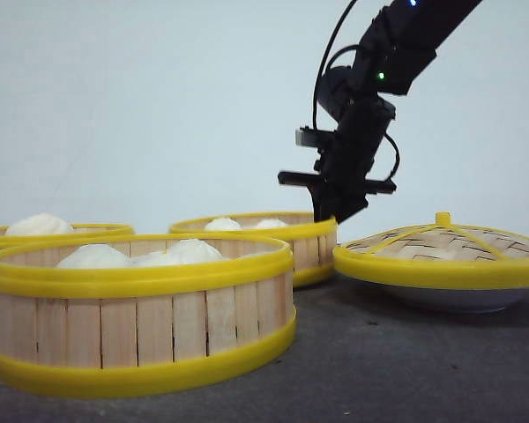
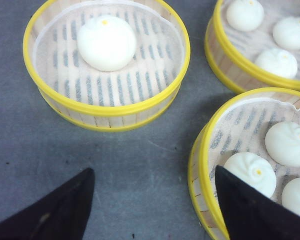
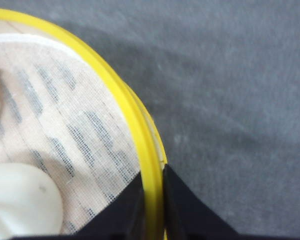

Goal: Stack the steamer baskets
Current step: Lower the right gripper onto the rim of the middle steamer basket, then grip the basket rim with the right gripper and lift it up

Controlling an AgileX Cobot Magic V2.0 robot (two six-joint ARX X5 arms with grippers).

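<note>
Three steamer baskets with yellow rims and pale slat walls stand on the grey table: a near one [image 1: 137, 308], one at the far left [image 1: 53, 233] and one behind in the middle [image 1: 264, 231]. All hold white buns. My right gripper [image 1: 335, 211] is shut on the right rim of the middle-back basket [image 3: 115, 95], one finger inside the wall and one outside, with a bun [image 3: 20, 205] close by. My left gripper [image 2: 152, 175] is open and does not show in the front view. It hovers above the table and a basket of buns [image 2: 205, 165]. Beyond it sit a one-bun basket [image 2: 107, 107] and another basket [image 2: 225, 70].
A domed woven lid with a yellow rim and knob [image 1: 441, 251] rests on a white plate [image 1: 463, 300] at the right, close to the middle-back basket. Bare grey table [image 1: 379, 370] lies in front of it.
</note>
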